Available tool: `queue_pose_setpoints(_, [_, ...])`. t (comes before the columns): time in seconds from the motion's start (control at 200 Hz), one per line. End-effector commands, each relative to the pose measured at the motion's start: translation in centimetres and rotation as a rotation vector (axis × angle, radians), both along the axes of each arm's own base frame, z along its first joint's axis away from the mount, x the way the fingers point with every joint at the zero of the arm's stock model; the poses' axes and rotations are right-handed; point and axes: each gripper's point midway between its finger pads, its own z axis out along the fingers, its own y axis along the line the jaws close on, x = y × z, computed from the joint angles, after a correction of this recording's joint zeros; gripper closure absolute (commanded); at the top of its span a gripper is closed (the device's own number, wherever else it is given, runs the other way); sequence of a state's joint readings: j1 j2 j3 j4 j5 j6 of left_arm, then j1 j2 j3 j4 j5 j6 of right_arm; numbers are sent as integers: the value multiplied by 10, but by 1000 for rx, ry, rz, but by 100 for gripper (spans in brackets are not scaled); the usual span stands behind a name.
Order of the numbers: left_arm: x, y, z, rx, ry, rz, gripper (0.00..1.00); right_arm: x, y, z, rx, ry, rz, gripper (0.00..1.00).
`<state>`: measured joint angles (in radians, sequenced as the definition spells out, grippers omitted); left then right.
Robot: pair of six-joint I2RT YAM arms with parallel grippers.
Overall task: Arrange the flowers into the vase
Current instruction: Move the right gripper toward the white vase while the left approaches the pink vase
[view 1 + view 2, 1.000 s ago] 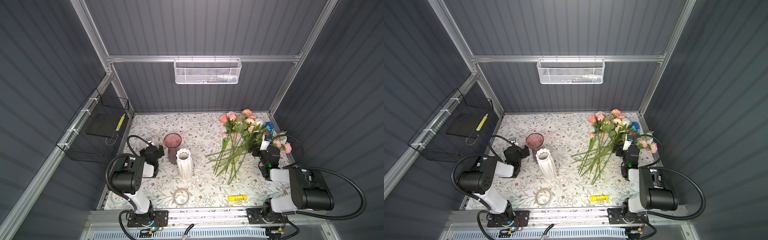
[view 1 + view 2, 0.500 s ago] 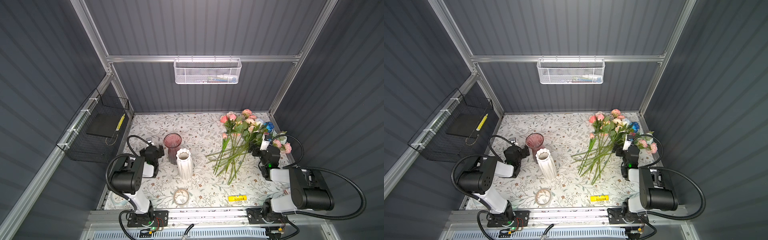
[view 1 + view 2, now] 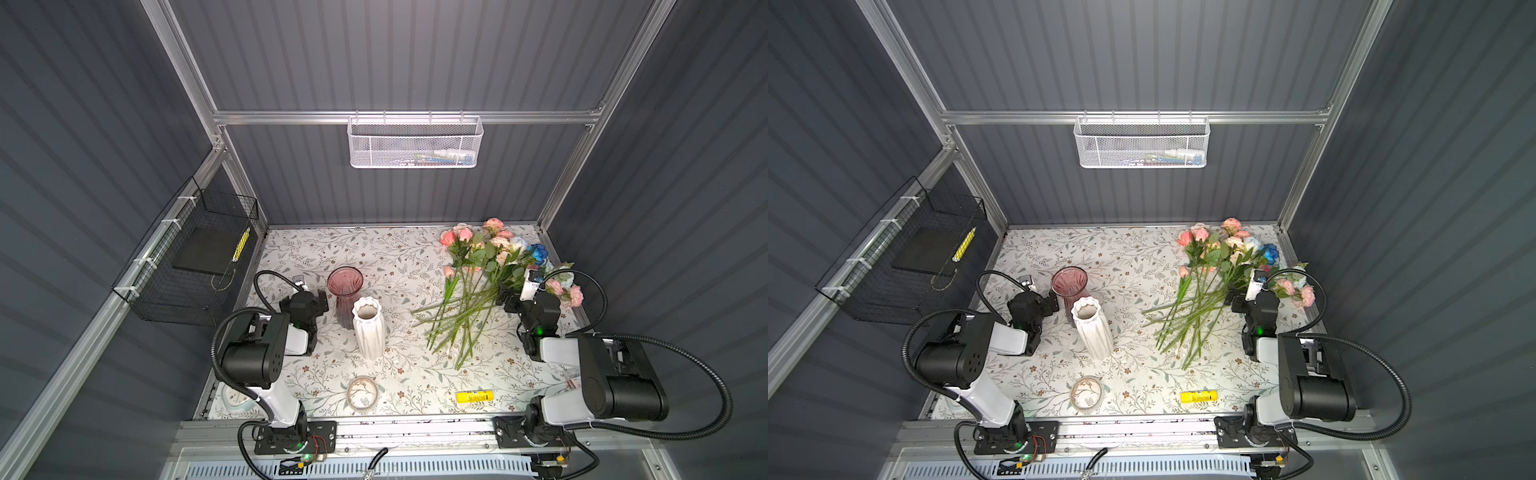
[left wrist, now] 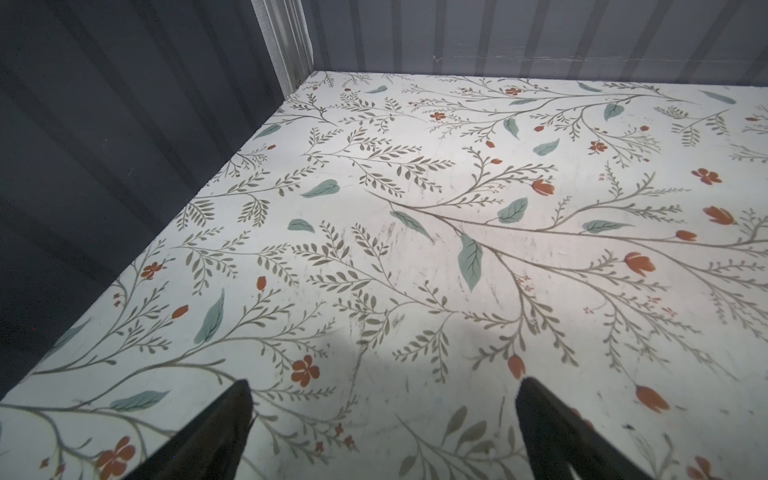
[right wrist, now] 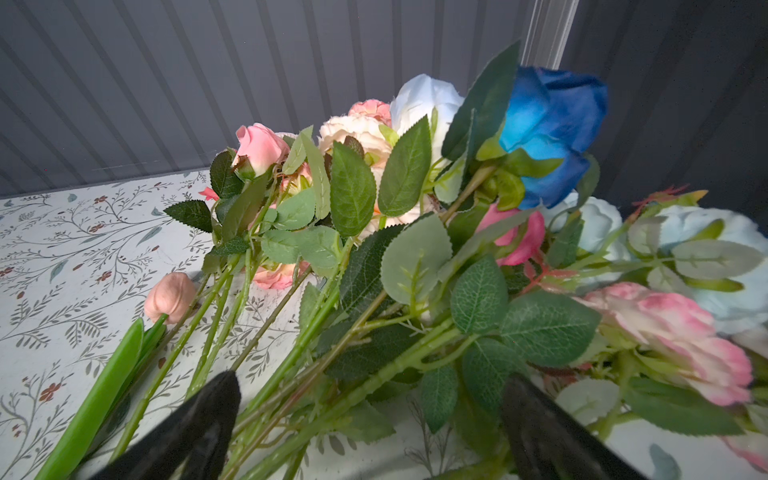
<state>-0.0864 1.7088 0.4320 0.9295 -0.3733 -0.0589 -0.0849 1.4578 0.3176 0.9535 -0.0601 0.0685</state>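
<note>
The flowers (image 3: 478,270) (image 3: 1219,266) lie in a loose pile at the back right of the table, pink, peach, pale and one deep blue, with their green stems fanned toward the middle. A white ribbed vase (image 3: 368,328) (image 3: 1093,328) stands left of centre, with a pink glass vase (image 3: 345,291) (image 3: 1069,286) just behind it. My right gripper (image 5: 374,378) (image 3: 509,300) is open at the pile's right side, and several flower stems (image 5: 316,374) run between its fingers. My left gripper (image 4: 382,384) (image 3: 321,298) is open beside the pink vase, over bare table.
A tape roll (image 3: 362,394) and a yellow tube (image 3: 475,397) lie near the front edge. A white mesh basket (image 3: 415,143) hangs on the back wall and a black wire basket (image 3: 195,266) on the left wall. Both arm bases stand at the front corners.
</note>
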Motion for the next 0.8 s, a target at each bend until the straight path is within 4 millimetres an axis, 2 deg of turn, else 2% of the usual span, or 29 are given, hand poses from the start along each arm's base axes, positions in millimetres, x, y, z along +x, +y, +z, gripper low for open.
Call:
queue_pose_setpoints(0.0, [6, 0, 9, 17, -33, 2, 0, 4, 1, 7, -13, -19, 4, 1])
queue_pose_setpoints(0.24, [6, 1, 13, 18, -50, 7, 0, 4, -1, 8, 5, -21, 9, 1])
queue_pose_setpoints(0.27, [3, 6, 17, 22, -50, 45, 0, 3, -5, 10, 6, -29, -20, 1])
queue_pose_setpoints(0.34, [-4, 4, 21, 12, -71, 29, 0, -3, -17, 18, 10, -35, -93, 1])
queue_pose_setpoints(0.405, [-8, 7, 32, 15, -118, 45, 0, -6, -20, 27, 6, -32, -122, 1])
queue_pose_setpoints(0.485, [-14, 21, 41, 6, -105, 140, 0, -7, -21, 37, -13, -24, -142, 1])
queue_pose_setpoints(0.63, [-11, 25, 66, 7, -96, 170, 0, -5, -22, 56, -29, 8, -222, 1])
queue_pose_setpoints(0.795, [-27, 44, 108, -161, -233, 359, 0, -4, -31, 90, -67, -23, -415, 1])
